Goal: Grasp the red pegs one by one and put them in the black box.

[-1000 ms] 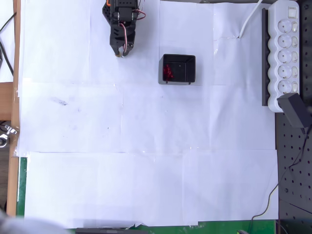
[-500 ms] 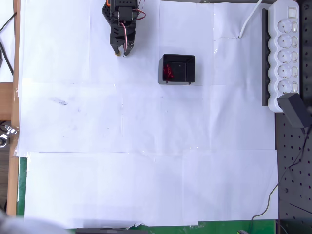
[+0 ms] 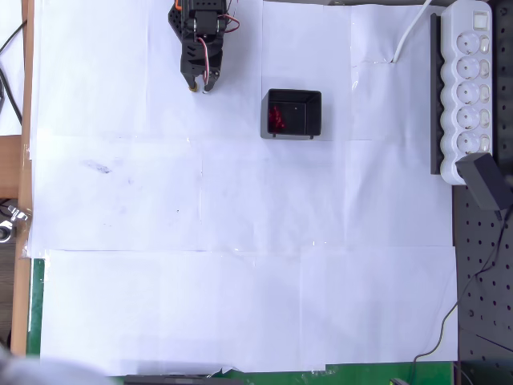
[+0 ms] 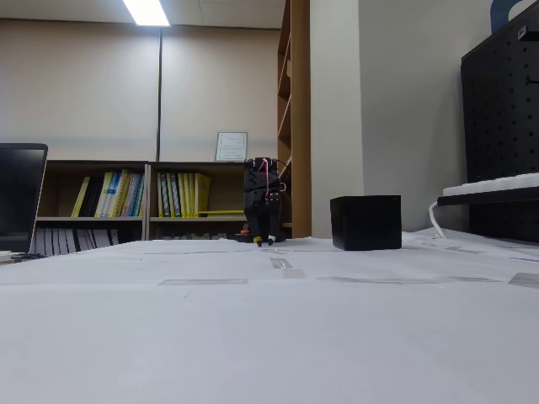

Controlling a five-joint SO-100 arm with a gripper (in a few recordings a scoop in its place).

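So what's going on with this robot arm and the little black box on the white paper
The arm's black pincer sits near the top edge of the white paper-covered table, left of the small glossy open-topped black box in the overhead view, and holds nothing that can be seen. A cluster of tiny dark red round pegs lies inside the box, at its left side. No pegs show on the paper, so the sorting looks finished or nearly so.

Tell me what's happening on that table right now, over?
Gripper parked at the top edge of the paper, jaws look slightly open, nothing held. Red pegs clustered inside the black box. No pegs loose on the white paper. Nothing in the way.
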